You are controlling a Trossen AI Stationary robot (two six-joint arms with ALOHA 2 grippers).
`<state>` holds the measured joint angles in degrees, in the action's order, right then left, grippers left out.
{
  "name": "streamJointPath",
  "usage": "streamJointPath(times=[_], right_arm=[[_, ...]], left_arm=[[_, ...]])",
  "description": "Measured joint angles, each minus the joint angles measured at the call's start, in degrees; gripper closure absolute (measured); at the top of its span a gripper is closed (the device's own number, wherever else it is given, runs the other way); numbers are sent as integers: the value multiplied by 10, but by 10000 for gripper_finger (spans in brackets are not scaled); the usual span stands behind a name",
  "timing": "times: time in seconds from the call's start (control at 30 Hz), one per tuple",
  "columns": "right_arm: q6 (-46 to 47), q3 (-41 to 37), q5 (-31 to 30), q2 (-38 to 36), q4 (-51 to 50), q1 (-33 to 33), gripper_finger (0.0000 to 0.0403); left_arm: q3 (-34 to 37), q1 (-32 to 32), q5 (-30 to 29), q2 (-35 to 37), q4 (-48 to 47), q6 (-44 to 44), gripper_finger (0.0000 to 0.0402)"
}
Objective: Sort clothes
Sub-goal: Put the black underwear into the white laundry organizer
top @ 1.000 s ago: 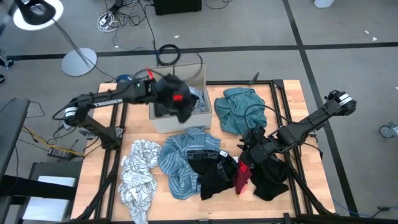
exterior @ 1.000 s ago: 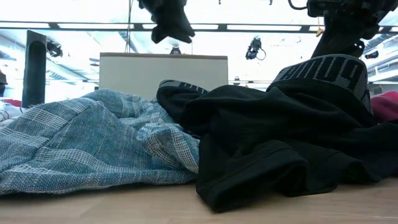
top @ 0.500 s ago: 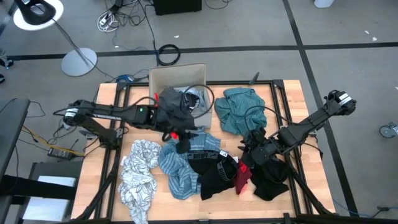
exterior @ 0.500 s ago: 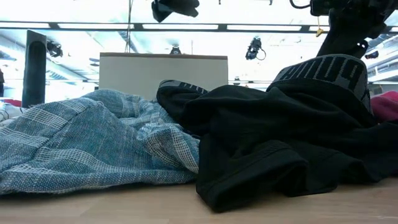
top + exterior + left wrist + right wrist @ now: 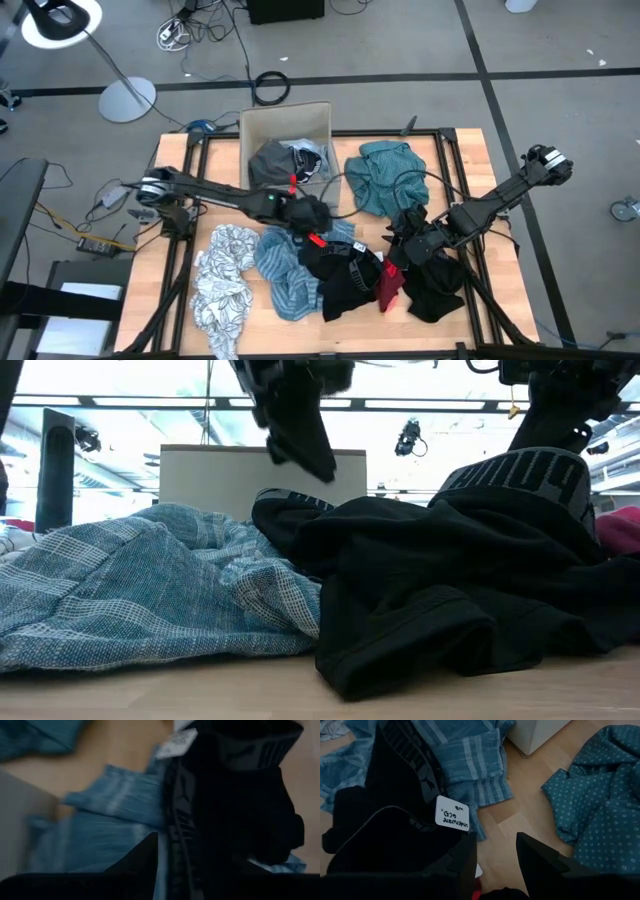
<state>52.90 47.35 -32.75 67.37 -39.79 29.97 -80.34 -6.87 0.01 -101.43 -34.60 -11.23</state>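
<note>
Left gripper (image 5: 305, 213), part open, hangs over the blue-striped piece (image 5: 285, 262) and black garment (image 5: 345, 278) mid-table, right gripper (image 5: 495, 852) spread above bare wood by the teal shirt (image 5: 385, 175); risk: overlapping layers lift together.

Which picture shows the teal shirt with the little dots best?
The high view shows the teal shirt best: you see the whole crumpled piece lying on the table beside the box. The right wrist view comes closer and shows its dots, but only part of it. The low and left wrist views don't clearly show it.
</note>
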Motion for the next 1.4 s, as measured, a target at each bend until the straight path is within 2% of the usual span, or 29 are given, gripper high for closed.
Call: streamJointPath(times=[0.33,0.5,0.6,0.73,0.9,1.1,1.4], right_arm=[[0,0,0,0,2,0,266],[0,0,0,0,2,0,266],[0,0,0,0,2,0,266],[0,0,0,0,1,0,266],[0,0,0,0,1,0,266],[0,0,0,0,-2,0,266],[-1,0,-1,0,-3,0,266]], left_arm=[[0,0,87,-71,43,-14,277],[0,0,93,-67,68,-21,283],[-2,0,93,-60,88,-24,313],[-15,0,93,-55,86,-17,387],[-46,1,90,-47,60,-11,398],[-114,13,38,-4,-26,23,400],[-217,25,-105,120,-126,68,401]])
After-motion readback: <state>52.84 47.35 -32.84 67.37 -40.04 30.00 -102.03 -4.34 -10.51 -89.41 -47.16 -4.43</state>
